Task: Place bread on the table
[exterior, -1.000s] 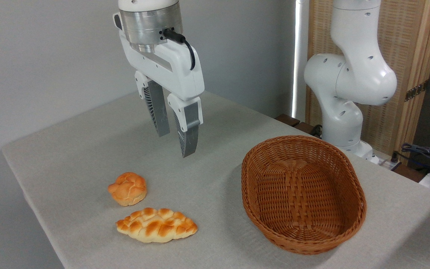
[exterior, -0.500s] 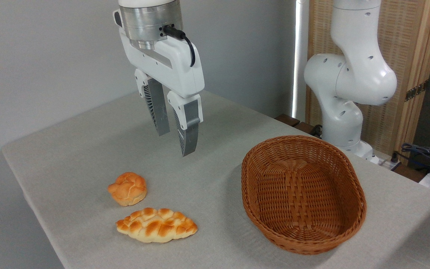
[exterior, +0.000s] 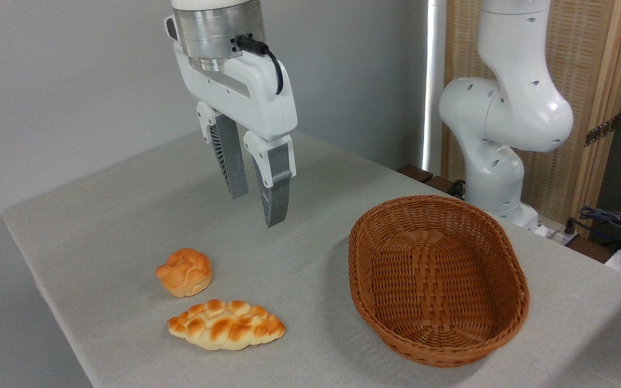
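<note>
The large rectangular counter covered in light grey cloth (exterior: 127, 226) fills most of the view, its near left corner cut off at the bottom edge. At about 3 o'clock from its middle rises the white jointed robot arm (exterior: 504, 118), its base standing at the counter's far right edge in front of a pale woven screen with a wooden frame (exterior: 585, 70).

The brown oval wicker basket (exterior: 510, 269) sits on the cloth at roughly 4 o'clock from the counter's middle, with nothing visible inside it.

The white two-finger gripper with a silver metal collar (exterior: 259, 207) hangs above the counter at about 12 o'clock, well clear of the cloth and pointing downward with a slight tilt. Its grey ribbed fingers (exterior: 277, 194) stand fully open and hold nothing. A black cable plugs into the collar and loops down the gripper's side.

The long braided loaf with pointed ends and a golden-orange crust (exterior: 227, 325) lies flat on the cloth at about 7 o'clock from the counter's middle, near the front edge and well apart from the basket, its long axis running left to right. The gripper is high above and well apart from it.

The small round knotted orange bun (exterior: 184, 272) rests just beside the loaf, at about 11 o'clock from it, with a thin strip of cloth showing between them.
</note>
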`<state>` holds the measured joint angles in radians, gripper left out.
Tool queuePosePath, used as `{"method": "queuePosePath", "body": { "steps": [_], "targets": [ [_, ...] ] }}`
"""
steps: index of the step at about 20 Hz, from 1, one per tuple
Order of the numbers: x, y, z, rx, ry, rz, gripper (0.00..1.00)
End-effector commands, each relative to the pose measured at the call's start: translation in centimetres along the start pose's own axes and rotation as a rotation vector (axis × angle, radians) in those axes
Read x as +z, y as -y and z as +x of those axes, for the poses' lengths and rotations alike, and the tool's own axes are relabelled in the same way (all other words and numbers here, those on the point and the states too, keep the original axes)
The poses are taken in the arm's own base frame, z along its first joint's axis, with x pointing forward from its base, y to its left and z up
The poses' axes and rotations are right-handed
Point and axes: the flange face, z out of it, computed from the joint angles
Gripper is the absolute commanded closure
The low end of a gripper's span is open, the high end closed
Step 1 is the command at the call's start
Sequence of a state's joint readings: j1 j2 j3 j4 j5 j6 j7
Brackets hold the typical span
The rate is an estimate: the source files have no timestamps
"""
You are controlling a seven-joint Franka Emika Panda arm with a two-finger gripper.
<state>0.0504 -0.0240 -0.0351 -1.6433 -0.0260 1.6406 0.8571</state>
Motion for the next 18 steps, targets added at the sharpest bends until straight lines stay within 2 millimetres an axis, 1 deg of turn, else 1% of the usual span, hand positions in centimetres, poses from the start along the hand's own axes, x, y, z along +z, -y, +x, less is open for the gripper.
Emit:
{"method": "queuePosePath", "body": {
  "steps": [1,6,10,18],
  "targets": [
    [-0.49,-0.09,-0.12,0.009,0.006,0.014,0.0],
    [-0.46,-0.18,-0.19,0.005,0.012,0.007,0.0],
    [-0.45,-0.62,0.31,0.014,0.012,0.006,0.0],
    [-0.46,-0.4,0.06,0.021,0.012,0.006,0.0]
  ]
}}
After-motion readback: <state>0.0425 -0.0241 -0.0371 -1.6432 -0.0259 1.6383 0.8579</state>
